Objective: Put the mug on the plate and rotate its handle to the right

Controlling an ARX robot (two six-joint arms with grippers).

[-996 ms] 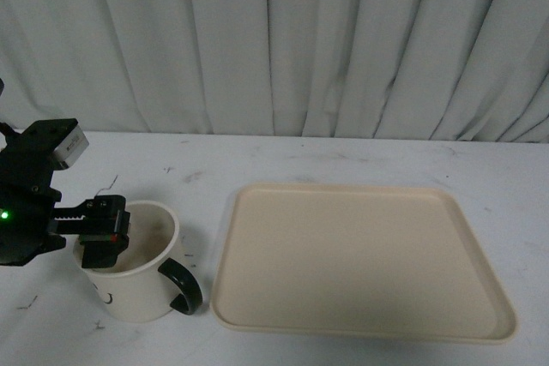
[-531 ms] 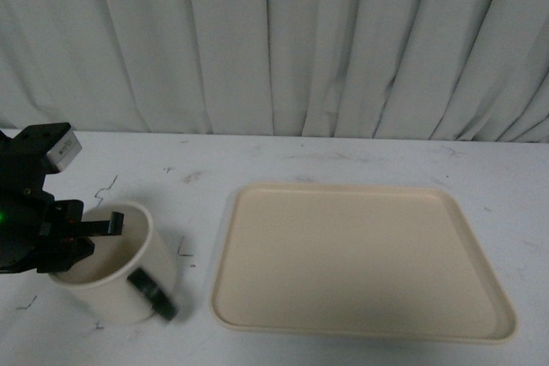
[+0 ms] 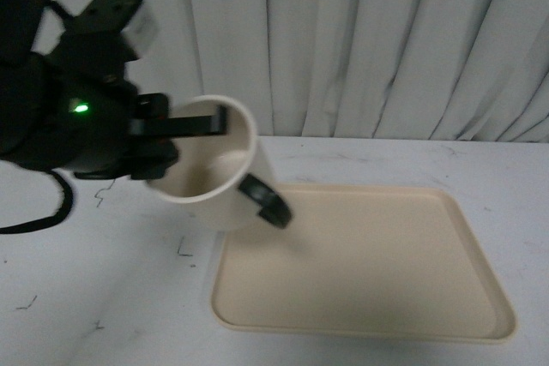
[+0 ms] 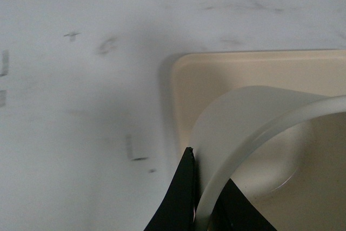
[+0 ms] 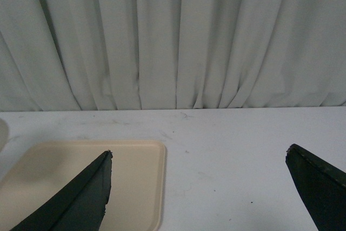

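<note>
The left gripper (image 3: 206,124) is pinched on the rim of the mug (image 3: 210,169), one finger inside the mouth and the other outside the wall. The left wrist view shows this best, with the pale rim running between the two black fingers (image 4: 181,198). The mug is clear of the worktop (image 3: 129,280) and tilted, so its open mouth faces back toward the robot. It hangs over the far left corner of the plate (image 3: 369,255), partly above the rim and partly above bare worktop. The plate's middle therefore lies to the right of the gripper and somewhat nearer the robot, and below it.

The next move looks like a carry to the right and a descent, with the wrist levelling the mug so its base lands flat. A tilted base meeting the low rim could tip the mug or shift the plate.

The handle (image 3: 266,201) sticks out on the mug's right side, angled downward because of the tilt (a helpful start, given where it must end up). Once the mug is upright it may need only a small turn to point right.

The right gripper (image 5: 200,152) is spread wide and empty. Its camera shows a corner of the plate (image 5: 81,177) and the curtain (image 5: 173,36) behind. It does not appear in the front view, so the left arm is plainly the one nearer the work.
</note>
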